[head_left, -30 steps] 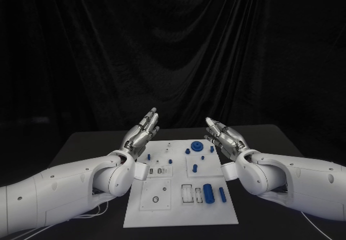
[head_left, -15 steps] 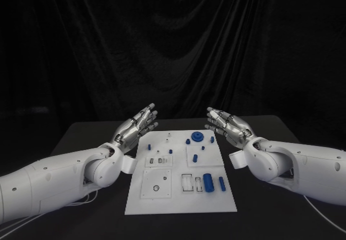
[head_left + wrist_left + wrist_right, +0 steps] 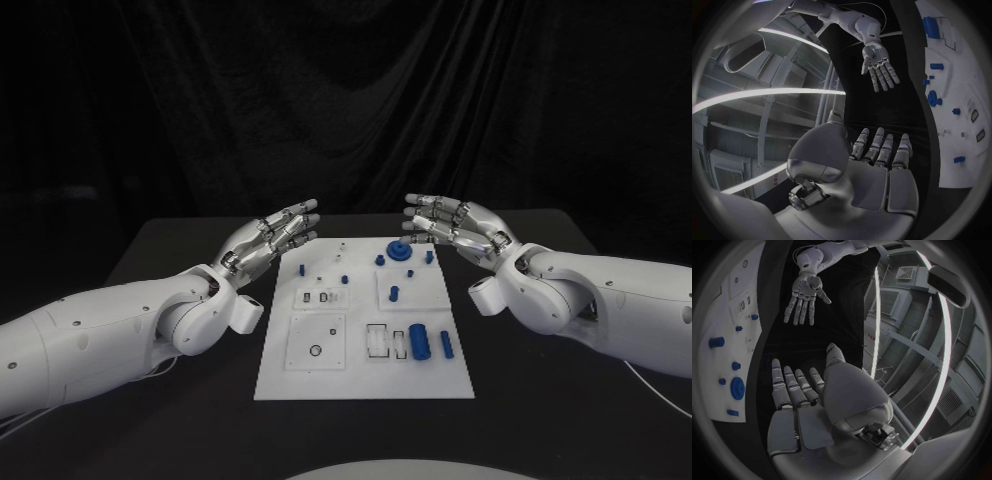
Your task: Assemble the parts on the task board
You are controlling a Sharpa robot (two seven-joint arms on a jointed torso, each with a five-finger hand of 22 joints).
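Both hands are empty with fingers spread: left hand (image 3: 274, 236) hovers off the task board's (image 3: 361, 382) far left corner, right hand (image 3: 454, 226) off the far right one. One board, mid-desk (image 3: 173, 420), blue parts (image 3: 420, 342) on it, bare desk on both sides.

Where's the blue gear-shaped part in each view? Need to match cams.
Head view: blue gear at the task board's far edge, between the hands.
Left wrist view: on the board, a round blue disc.
Right wrist view: a blue disc on the board.
Shared landmark: the white board.
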